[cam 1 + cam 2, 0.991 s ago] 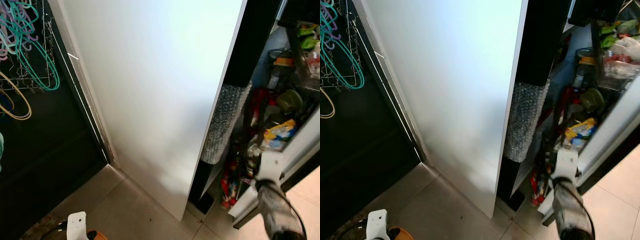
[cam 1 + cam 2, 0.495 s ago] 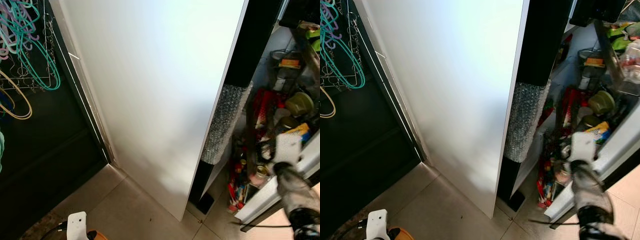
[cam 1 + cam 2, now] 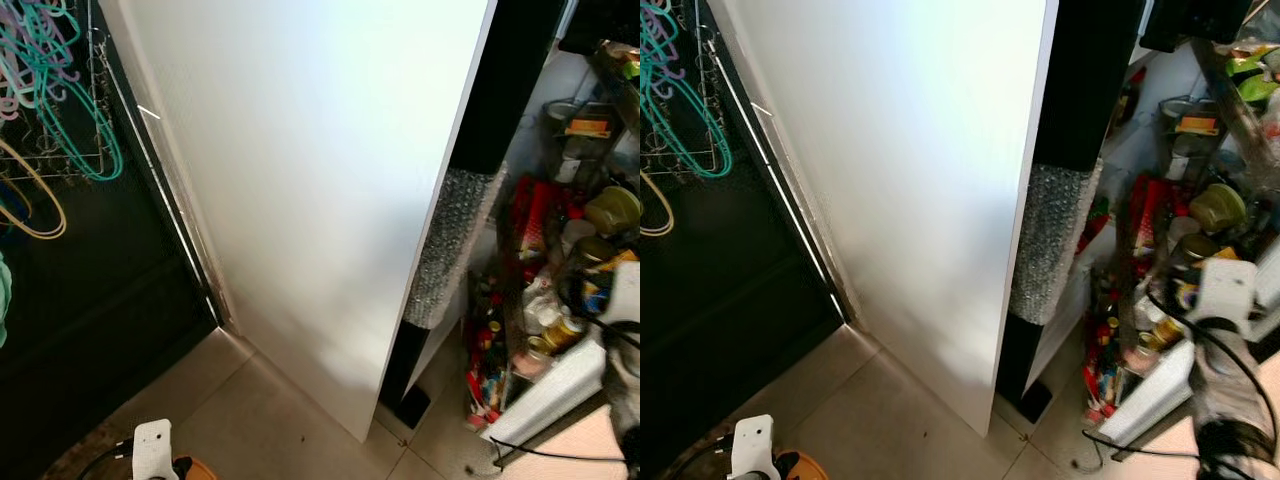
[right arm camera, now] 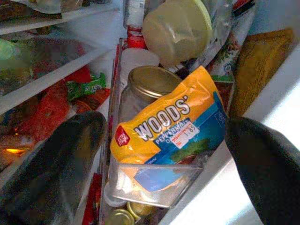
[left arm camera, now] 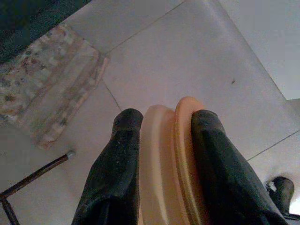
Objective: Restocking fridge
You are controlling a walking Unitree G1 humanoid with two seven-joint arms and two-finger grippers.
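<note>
The fridge door (image 3: 1160,390) stands ajar at four o'clock, its bins crammed, so the wide-spread right pincer (image 4: 164,154) may snag the yellow packet (image 4: 173,126), while the left pincer (image 5: 161,154), clamping peach lids (image 5: 168,159) at seven o'clock, could drop them.

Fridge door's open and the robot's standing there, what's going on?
The robot is restocking the fridge. Its right end effector, fingers spread open, is at the door shelf, just in front of a yellow Woods bag leaning on a gold-lidded jar. Its left end effector hangs low over the tiled floor, shut on a peach-coloured disc-shaped item.
</note>
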